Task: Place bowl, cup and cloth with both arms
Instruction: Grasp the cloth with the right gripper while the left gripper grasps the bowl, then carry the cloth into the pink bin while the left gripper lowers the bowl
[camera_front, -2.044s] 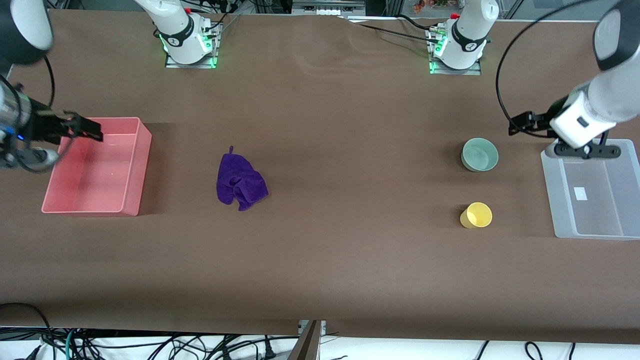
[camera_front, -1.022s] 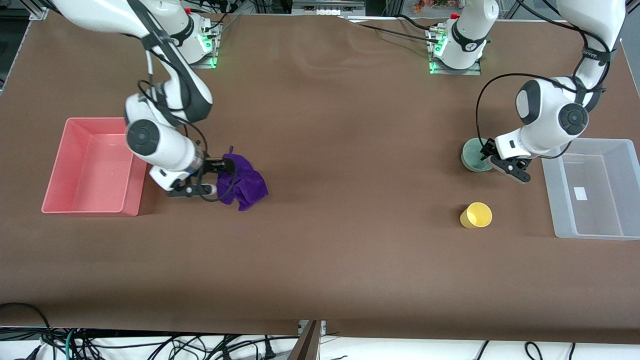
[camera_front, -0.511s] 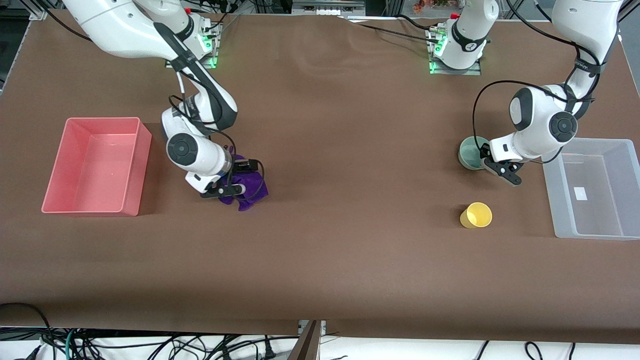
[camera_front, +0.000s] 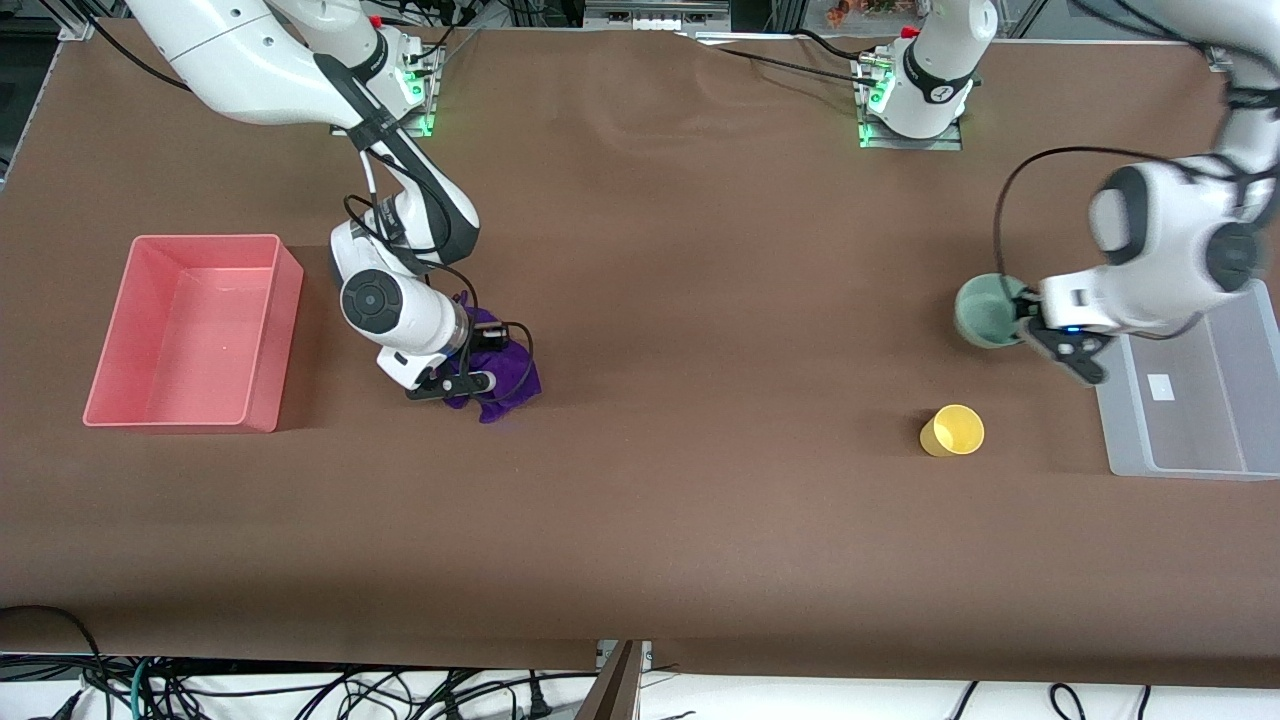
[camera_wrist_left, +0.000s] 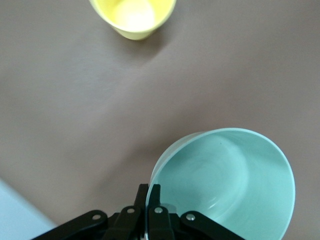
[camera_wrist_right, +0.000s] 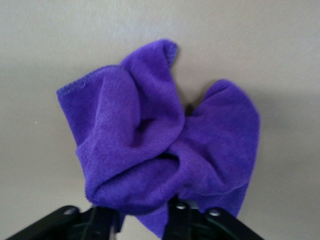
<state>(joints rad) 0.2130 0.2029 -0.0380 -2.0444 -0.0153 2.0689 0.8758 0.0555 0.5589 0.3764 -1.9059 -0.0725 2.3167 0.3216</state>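
Front view: right arm bent down from its base, right end effector (camera_front: 487, 352) low over the bench (camera_front: 700, 500), closing on the purple cloth (camera_front: 505, 375), which lies bunched on the bench beside the pink bin (camera_front: 285, 330), toward the left arm's end from it. Left arm curled low, left end effector (camera_front: 1030, 325) clamped on the rim of the pale green bowl (camera_front: 985, 310), held tilted just beside the clear bin (camera_front: 1125, 440); yellow cup (camera_front: 953, 431) upright on the bench, nearer the front camera than the bowl, also beside the clear bin. Left wrist view: left end effector (camera_wrist_left: 148, 200) pinched together on the bowl (camera_wrist_left: 225, 185) wall, glossy interior showing, cup (camera_wrist_left: 134, 17) apart from it. Right wrist view: right end effector (camera_wrist_right: 145, 210) closing on the cloth (camera_wrist_right: 160, 140), crumpled in soft folds, stitched edge visible.
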